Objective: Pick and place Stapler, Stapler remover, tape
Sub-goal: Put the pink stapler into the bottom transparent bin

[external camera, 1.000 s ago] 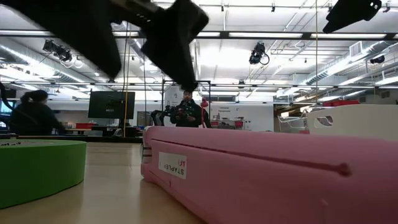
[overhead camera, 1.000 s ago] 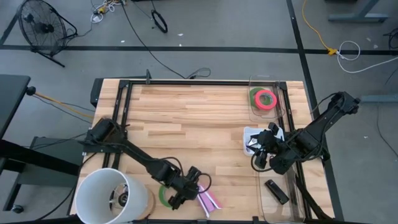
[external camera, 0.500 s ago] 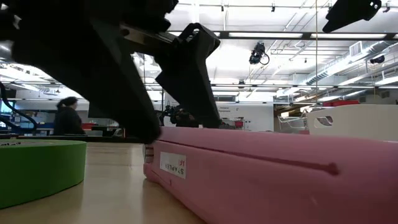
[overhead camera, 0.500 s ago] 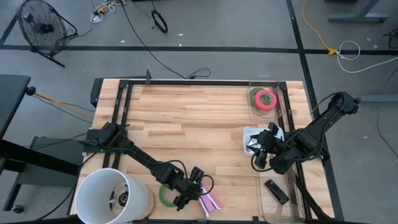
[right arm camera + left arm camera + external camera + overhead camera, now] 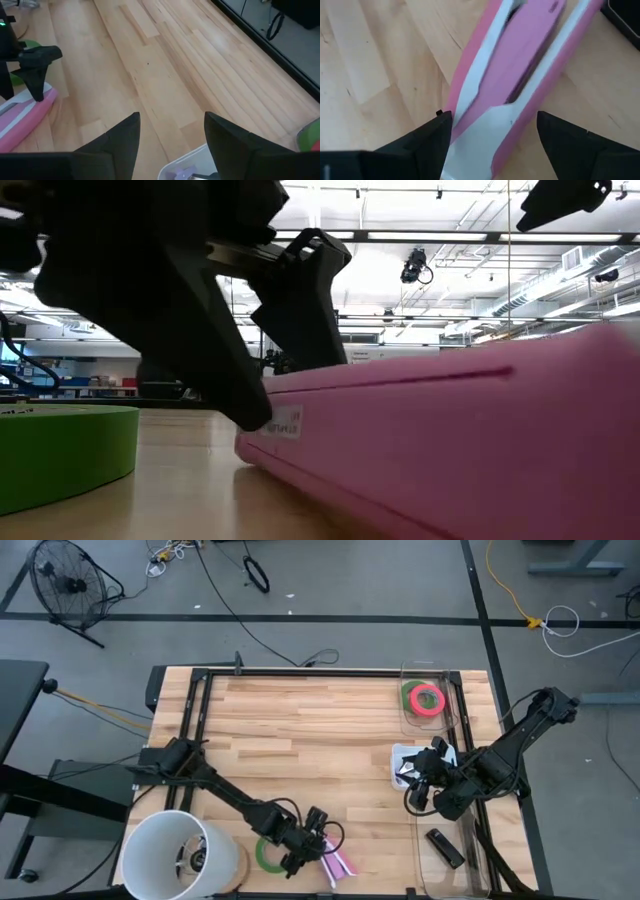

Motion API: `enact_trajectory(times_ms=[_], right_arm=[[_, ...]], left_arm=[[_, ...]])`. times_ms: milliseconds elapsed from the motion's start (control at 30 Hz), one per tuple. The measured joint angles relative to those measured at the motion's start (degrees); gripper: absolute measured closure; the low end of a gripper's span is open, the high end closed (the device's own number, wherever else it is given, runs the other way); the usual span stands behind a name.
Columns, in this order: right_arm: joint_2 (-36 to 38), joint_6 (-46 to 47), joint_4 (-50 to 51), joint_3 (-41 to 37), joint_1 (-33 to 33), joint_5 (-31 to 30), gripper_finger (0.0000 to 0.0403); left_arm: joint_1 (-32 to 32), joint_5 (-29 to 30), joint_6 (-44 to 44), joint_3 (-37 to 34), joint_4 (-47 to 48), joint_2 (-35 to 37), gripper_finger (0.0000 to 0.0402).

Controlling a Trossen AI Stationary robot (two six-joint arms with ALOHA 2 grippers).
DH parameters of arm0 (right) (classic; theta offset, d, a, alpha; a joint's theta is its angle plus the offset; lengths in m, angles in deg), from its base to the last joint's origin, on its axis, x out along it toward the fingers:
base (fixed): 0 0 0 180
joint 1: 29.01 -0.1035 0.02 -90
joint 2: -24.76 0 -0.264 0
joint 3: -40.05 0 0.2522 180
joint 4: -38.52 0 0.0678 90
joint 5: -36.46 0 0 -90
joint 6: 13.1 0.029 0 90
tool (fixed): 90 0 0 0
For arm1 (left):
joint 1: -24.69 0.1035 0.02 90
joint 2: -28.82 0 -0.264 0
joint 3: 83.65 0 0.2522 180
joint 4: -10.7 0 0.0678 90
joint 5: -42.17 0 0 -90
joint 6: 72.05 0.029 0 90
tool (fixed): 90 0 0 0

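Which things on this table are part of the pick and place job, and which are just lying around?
Job things:
- pink stapler, between the open fingers of the left tool
- green tape roll beside it
- red-pink tape roll on a green one in a clear bin
- small white tray with what looks like the stapler remover

Lying about:
- white bucket
- floor fan

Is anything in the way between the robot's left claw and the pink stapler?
Nothing visible. The left claw is open and already straddles one end of the long pink stapler lying on the wooden table. Only the stapler sits between the two dark fingers. The flat green tape roll lies beside it, not in between.
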Motion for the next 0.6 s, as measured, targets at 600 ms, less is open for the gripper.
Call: enact_trajectory(times_ms=[600], right_arm=[[0.0, -0.3, -0.8, 0.0, 0.0, 0.0, 0.0183]], left_arm=[[0.4, 3.4, -1.1, 0.1, -0.2, 0.0, 0.0105]])
